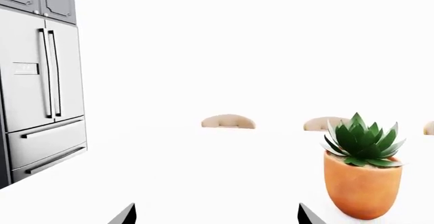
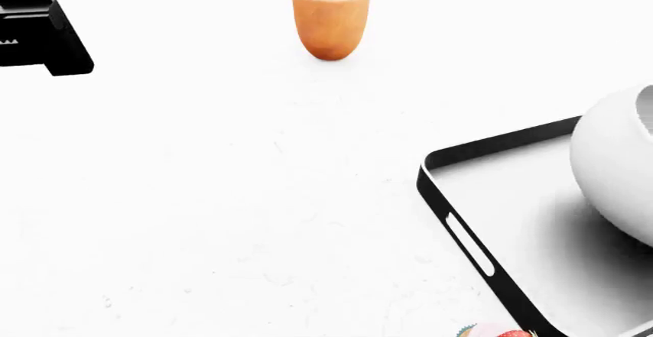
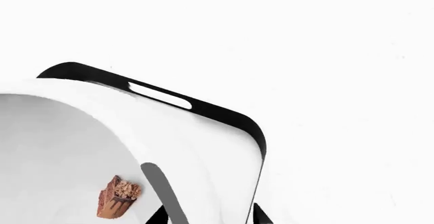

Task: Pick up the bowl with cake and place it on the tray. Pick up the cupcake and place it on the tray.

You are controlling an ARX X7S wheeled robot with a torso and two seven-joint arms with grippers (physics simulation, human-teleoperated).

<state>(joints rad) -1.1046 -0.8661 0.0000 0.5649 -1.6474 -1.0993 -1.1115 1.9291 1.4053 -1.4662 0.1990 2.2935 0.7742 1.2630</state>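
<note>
The white table (image 2: 225,199) fills the head view. On its right side lies the tray (image 2: 449,199), and the bowl with cake (image 2: 612,169) sits inside the tray, near its far end. In the right wrist view the right gripper (image 3: 207,216) has its fingertips on both sides of the bowl rim, one inside and one outside; if they press it I cannot tell. The left gripper (image 1: 217,215) is held low over the table, its jaws wide apart, pointing toward the orange plant pot (image 2: 331,22). The cupcake (image 2: 497,331) stands on the table just beside the tray.
</note>
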